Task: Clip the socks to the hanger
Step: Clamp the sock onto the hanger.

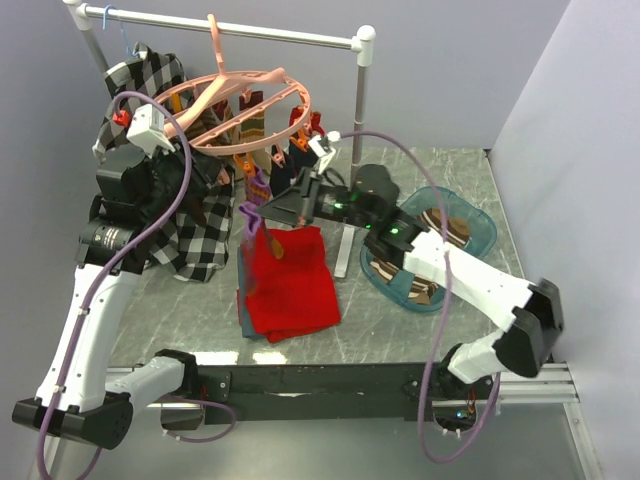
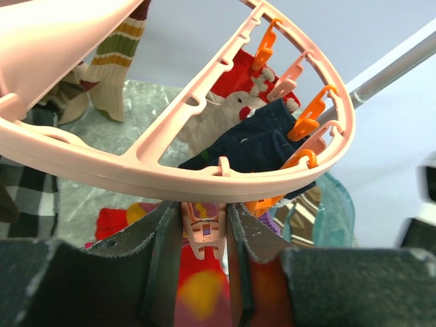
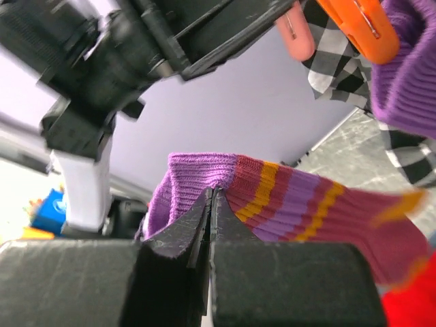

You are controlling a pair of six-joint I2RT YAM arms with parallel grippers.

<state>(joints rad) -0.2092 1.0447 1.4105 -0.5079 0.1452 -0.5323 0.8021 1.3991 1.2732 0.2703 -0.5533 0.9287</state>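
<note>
The pink hanger point(image 1: 250, 100) hangs by its hook from the white rail, with several socks clipped under it. In the left wrist view its ring point(image 2: 170, 180) fills the top, with a red-and-white sock point(image 2: 235, 105) and a navy sock point(image 2: 255, 146) hanging beyond. My left gripper point(image 2: 203, 225) is under the rim, its fingers point(image 2: 157, 252) pressed on both sides of a pink clip point(image 2: 203, 235); it also shows in the top view point(image 1: 228, 172). My right gripper point(image 3: 212, 197) is shut on the cuff of a purple sock with red and orange stripes point(image 3: 293, 197), held up just below the hanger point(image 1: 252, 222).
A folded red cloth point(image 1: 290, 285) lies below the held sock. A blue basin point(image 1: 470, 215) with brown striped socks stands at the right. A checked shirt point(image 1: 190, 225) hangs at the left. The white rail stand point(image 1: 250, 35) spans the back. Orange point(image 3: 361, 24) and pink point(image 3: 296, 34) clips dangle above the right gripper.
</note>
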